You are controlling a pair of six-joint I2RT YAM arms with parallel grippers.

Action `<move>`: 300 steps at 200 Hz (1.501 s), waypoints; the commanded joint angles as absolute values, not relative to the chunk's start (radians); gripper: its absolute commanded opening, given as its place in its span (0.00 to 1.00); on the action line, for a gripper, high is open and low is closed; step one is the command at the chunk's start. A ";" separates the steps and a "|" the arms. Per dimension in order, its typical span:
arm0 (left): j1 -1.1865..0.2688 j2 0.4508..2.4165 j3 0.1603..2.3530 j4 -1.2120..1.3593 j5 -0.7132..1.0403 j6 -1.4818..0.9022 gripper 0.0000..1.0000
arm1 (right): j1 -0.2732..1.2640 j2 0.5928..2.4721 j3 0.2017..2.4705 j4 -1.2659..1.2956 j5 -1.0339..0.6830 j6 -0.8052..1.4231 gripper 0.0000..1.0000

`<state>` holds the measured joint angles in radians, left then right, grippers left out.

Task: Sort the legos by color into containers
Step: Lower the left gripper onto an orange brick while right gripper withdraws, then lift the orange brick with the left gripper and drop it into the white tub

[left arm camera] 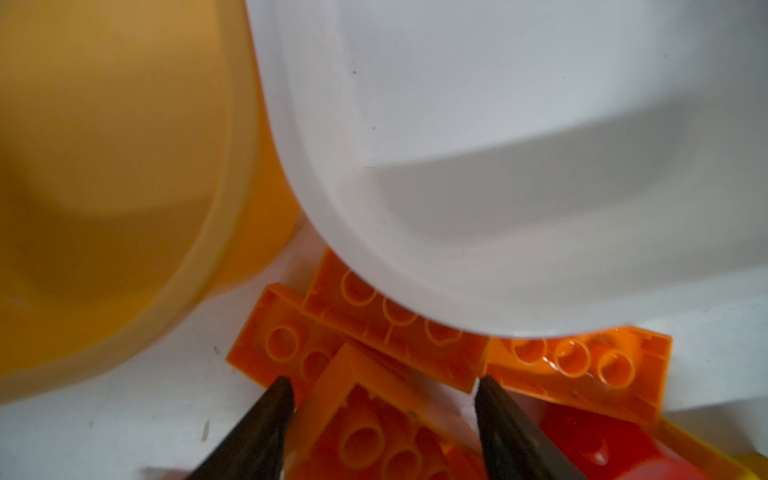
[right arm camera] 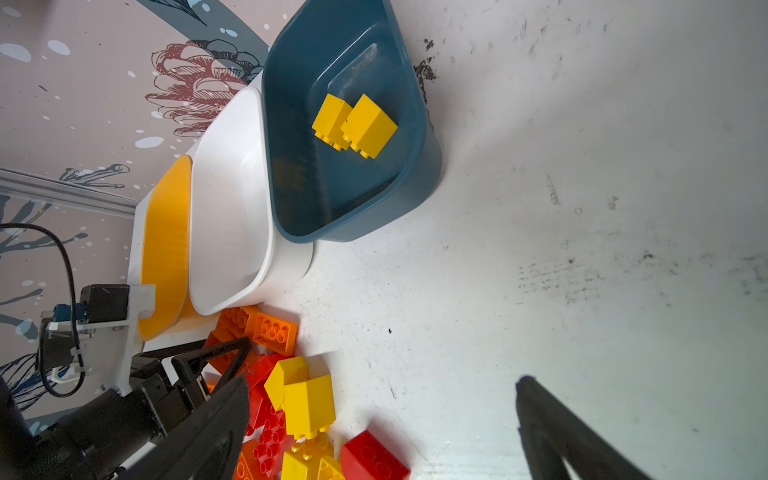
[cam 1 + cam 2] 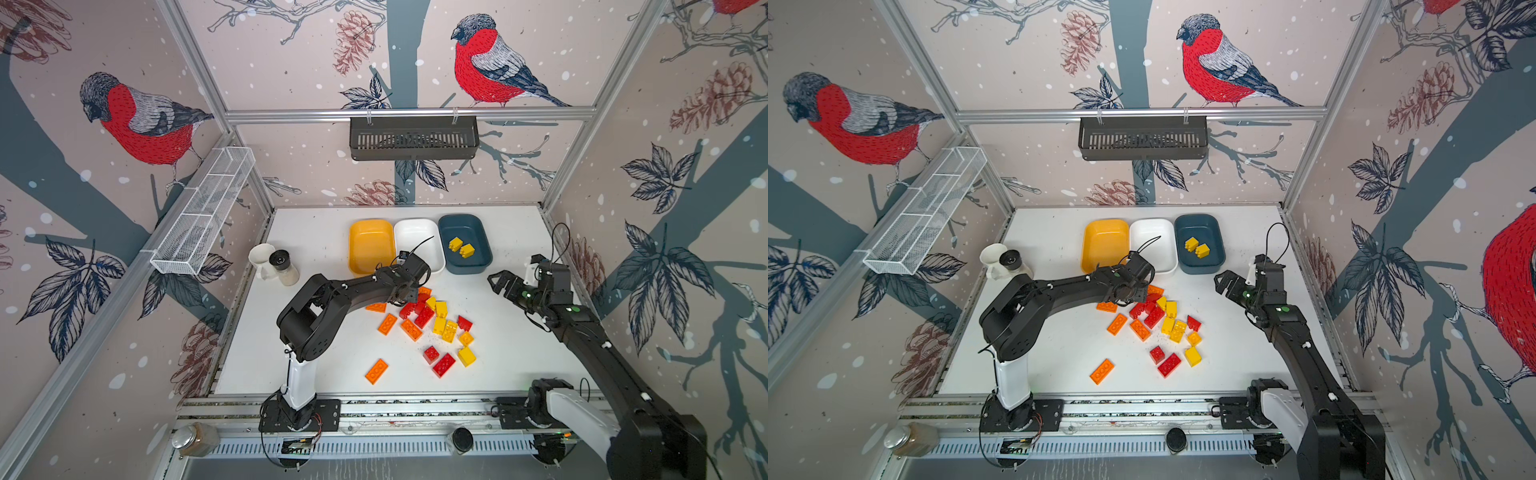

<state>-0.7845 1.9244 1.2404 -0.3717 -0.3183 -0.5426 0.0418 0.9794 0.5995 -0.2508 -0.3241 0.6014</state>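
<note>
Left gripper [image 1: 384, 392] astride orange brick [image 1: 365, 432] at edge of legos [image 3: 434, 322], by white tub [image 1: 374, 187]; clamped or not, can't tell. Right gripper [image 3: 498, 284] wide, empty. Brick likely light, rigid, slick: pinch flat sidewalls.

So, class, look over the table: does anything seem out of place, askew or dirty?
Two things. Several orange bricks lie upside down, hollow undersides up, jammed against the corner of the white tub, seemingly partly under its rim. Also, dark grit speckles the table beside the teal tub.
</note>
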 commanded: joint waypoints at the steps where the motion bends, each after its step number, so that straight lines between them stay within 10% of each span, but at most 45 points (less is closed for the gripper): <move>1: -0.787 1.879 1.204 -0.430 -0.397 -0.550 0.66 | 0.043 0.971 0.594 -0.230 -0.323 0.602 0.99; 41: -0.787 1.761 1.092 -0.359 -0.324 -0.496 0.54 | 0.048 0.978 0.594 -0.225 -0.317 0.600 0.99; 104: -0.787 1.819 1.100 -0.336 -0.281 -0.555 0.64 | 0.063 0.995 0.600 -0.215 -0.316 0.603 1.00; 219: -0.790 1.658 1.049 -0.363 -0.281 -0.572 0.30 | 0.080 0.999 0.597 -0.214 -0.275 0.595 1.00; 300: -0.758 1.893 1.440 -0.311 -0.294 -0.434 0.29 | 0.291 1.096 0.637 -0.167 -0.195 0.575 1.00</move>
